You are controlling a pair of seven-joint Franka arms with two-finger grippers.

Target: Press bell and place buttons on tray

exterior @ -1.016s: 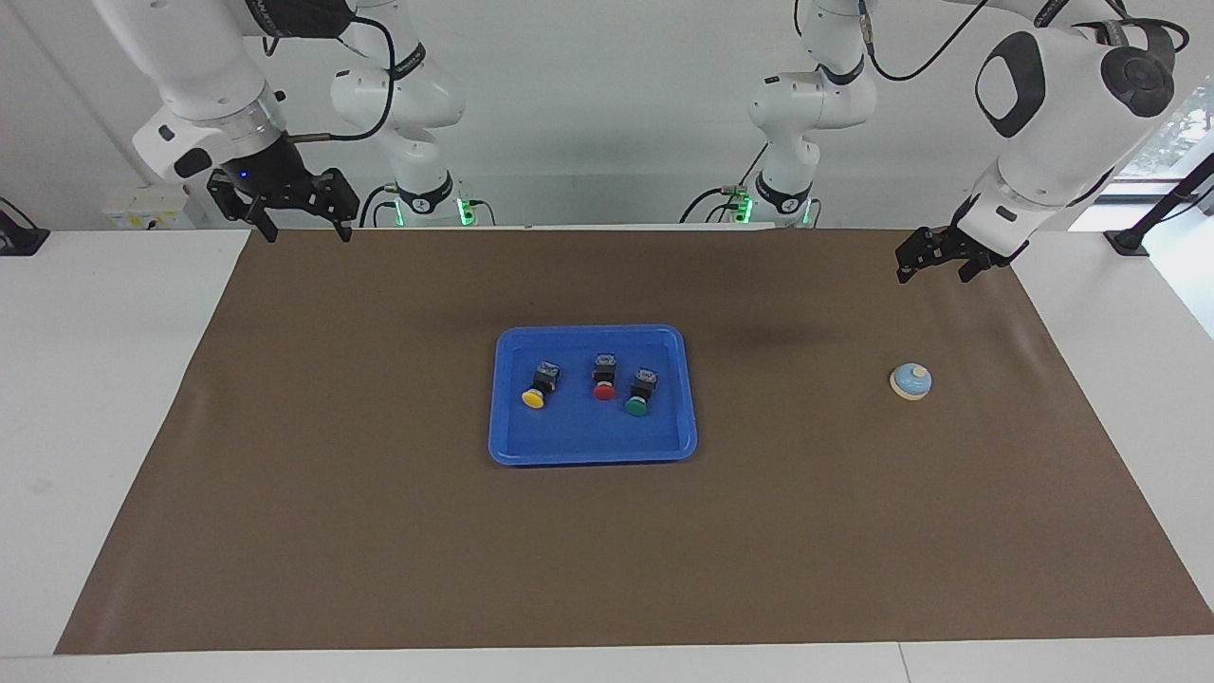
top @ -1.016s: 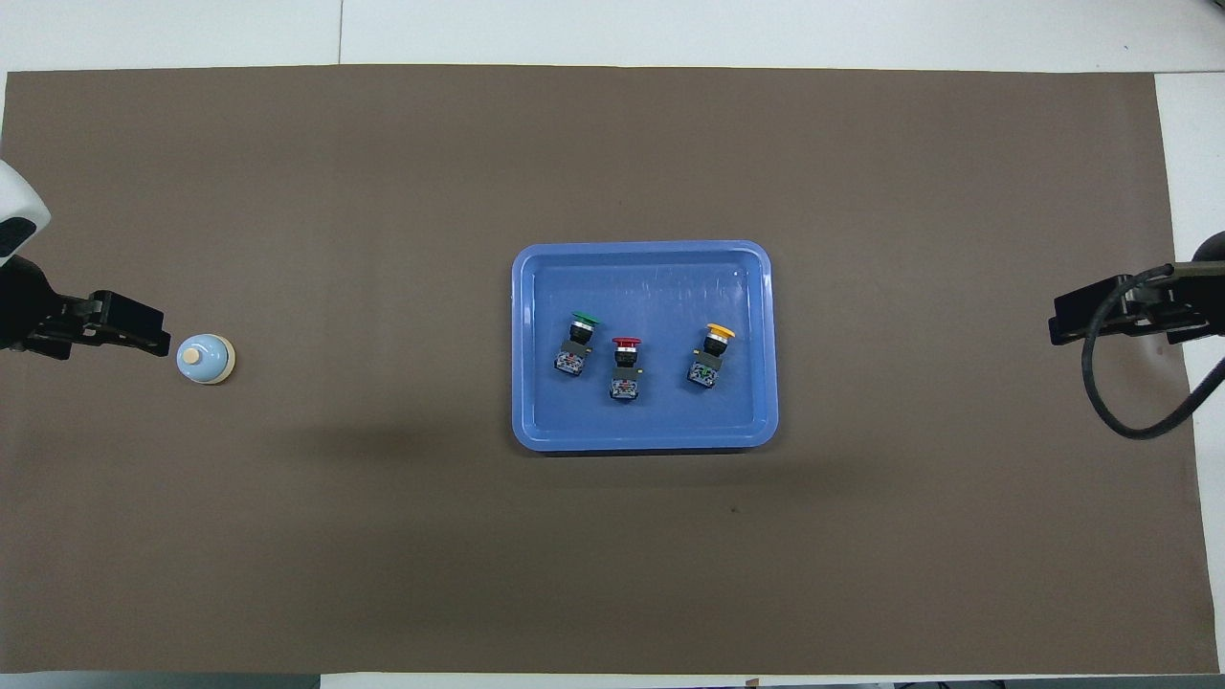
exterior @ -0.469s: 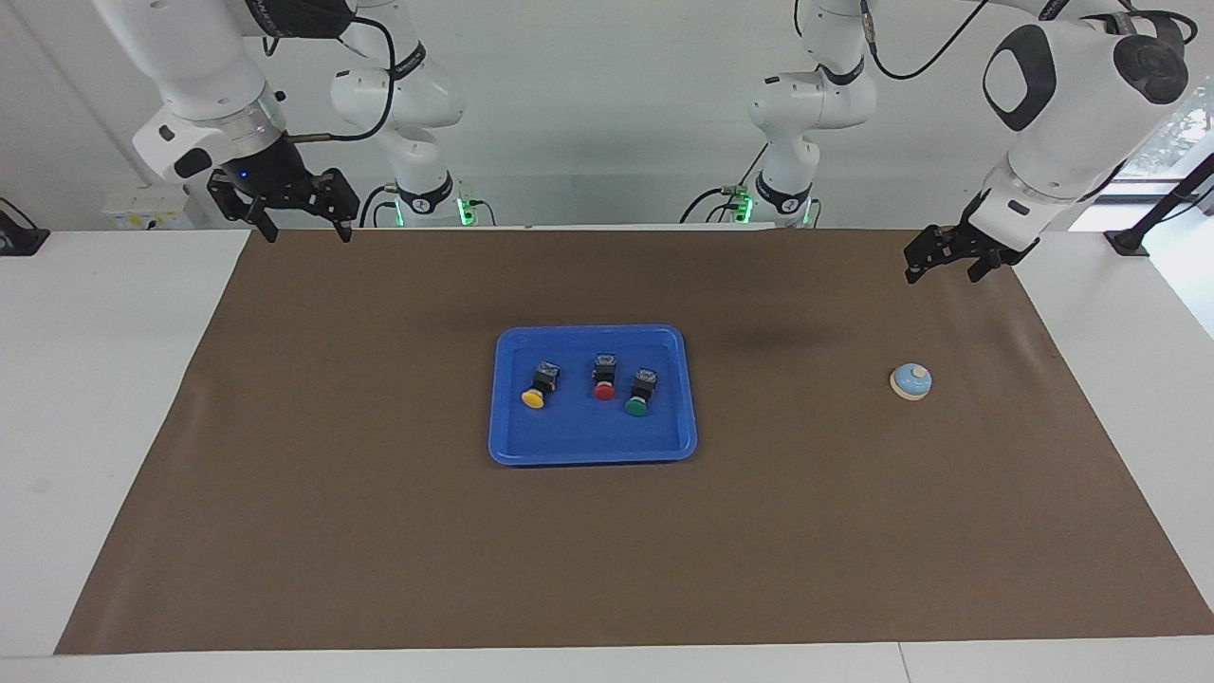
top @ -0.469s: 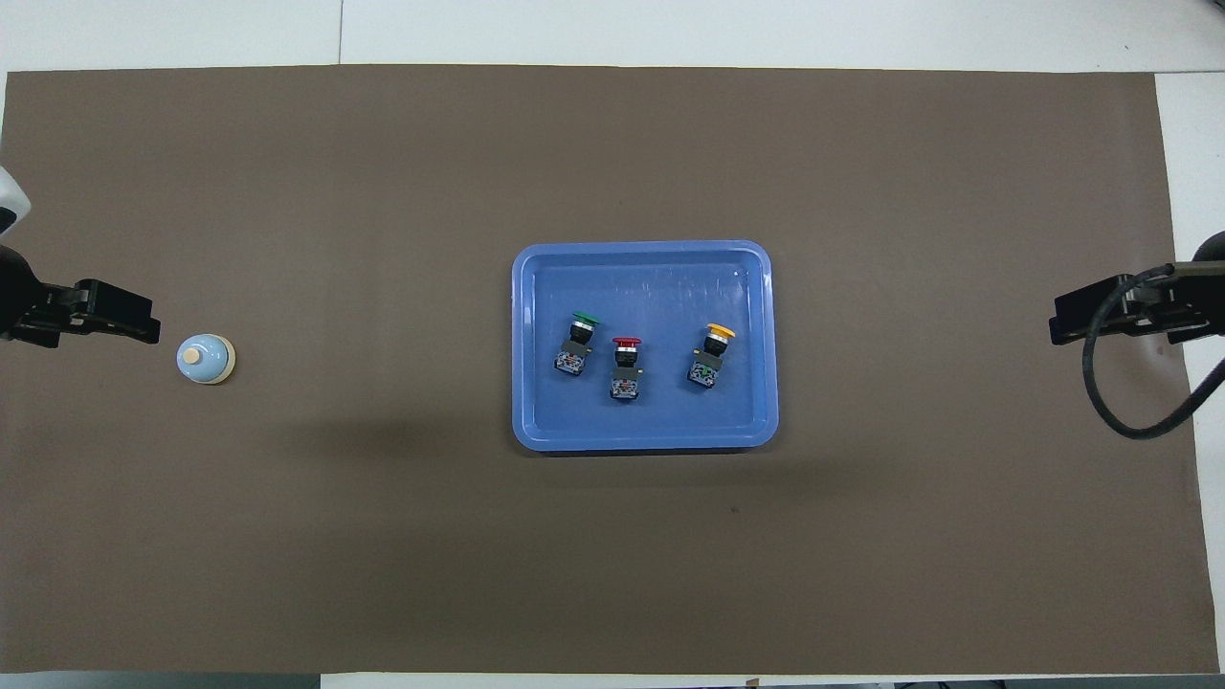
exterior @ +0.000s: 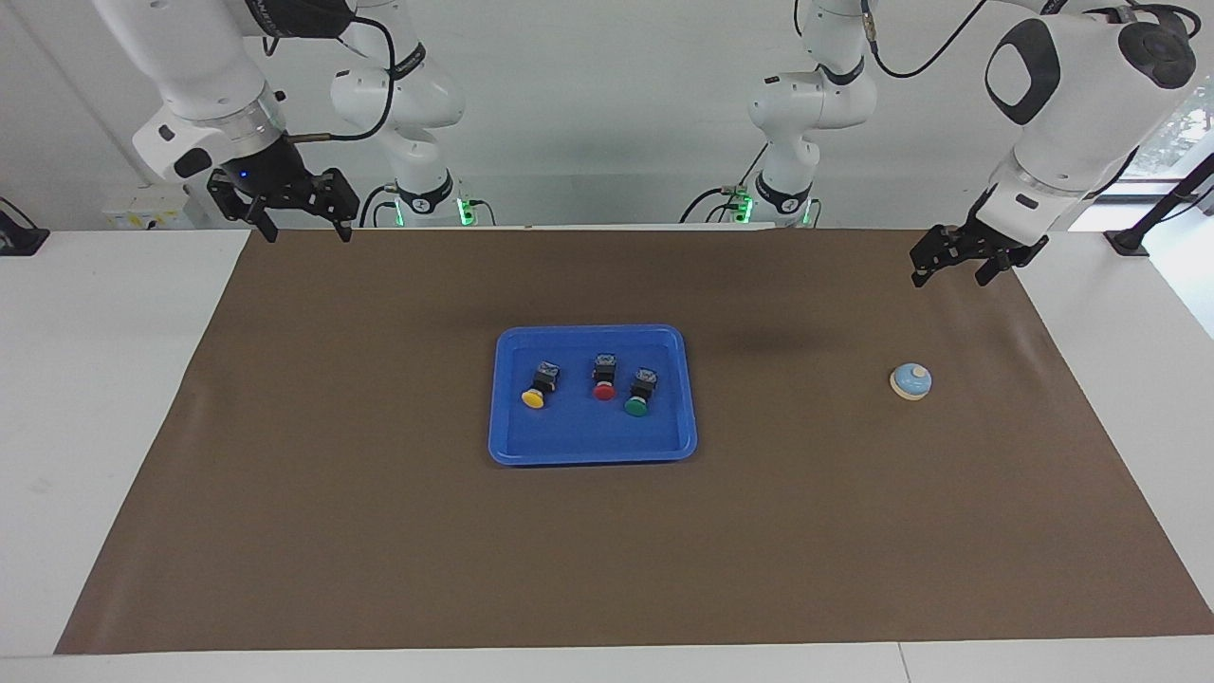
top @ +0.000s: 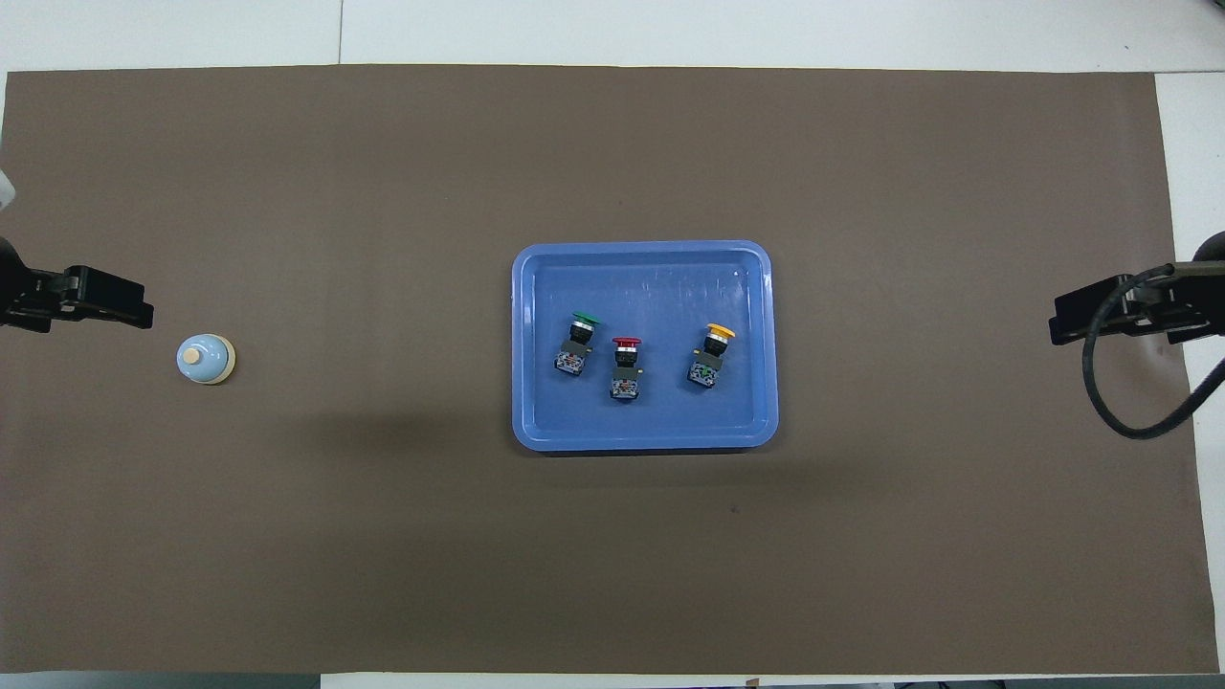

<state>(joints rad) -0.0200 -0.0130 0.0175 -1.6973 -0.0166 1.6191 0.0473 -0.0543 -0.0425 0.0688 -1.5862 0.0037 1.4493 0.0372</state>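
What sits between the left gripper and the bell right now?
Nothing visible. The left gripper hangs in the air with open jaws at the left arm's end of the table; only bare brown mat lies between it and the bell.

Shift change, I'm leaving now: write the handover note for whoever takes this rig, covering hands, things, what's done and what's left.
Left hand: open, empty, raised over the brown mat near the small light blue dome bell, not touching it.
Right hand: open, empty, waiting above the mat's edge at its own end.
Flat bright blue plastic tray: mid-table, holding the yellow-capped push-button, red-capped push-button and green-capped push-button, each lying on its side, apart.
Done: all three buttons are on the tray.
Left: nothing to place; whether the bell has been pressed cannot be told.
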